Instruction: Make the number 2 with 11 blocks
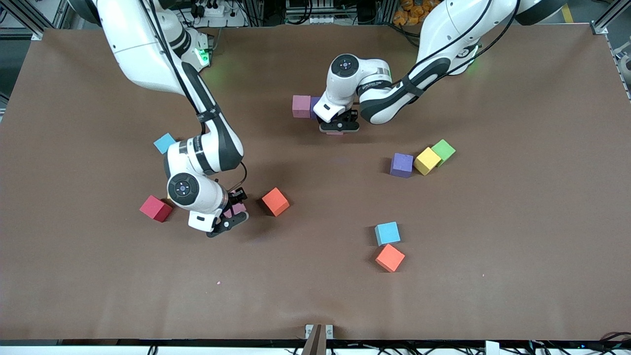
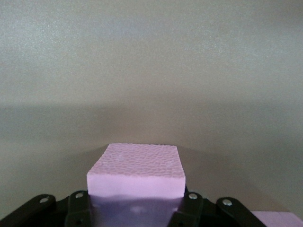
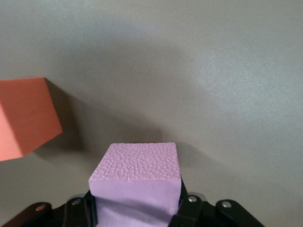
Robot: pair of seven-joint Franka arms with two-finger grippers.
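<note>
My left gripper (image 1: 338,127) is low over the table's middle, shut on a pink block (image 2: 137,172). Right beside it a pink block (image 1: 301,106) and a purple block (image 1: 314,106) stand together, the purple one partly hidden by the hand. Toward the right arm's end, my right gripper (image 1: 231,217) is shut on another pink block (image 3: 137,175), just above the table. An orange block (image 1: 275,201) sits close beside that grip, also seen as the orange block (image 3: 26,118). No number 2 shape is in view.
Loose blocks lie around: red (image 1: 156,208) and light blue (image 1: 164,143) by the right arm; purple (image 1: 402,164), yellow (image 1: 427,160) and a green cube (image 1: 443,150) toward the left arm's end; light blue (image 1: 387,233) and orange (image 1: 390,258) nearer the camera.
</note>
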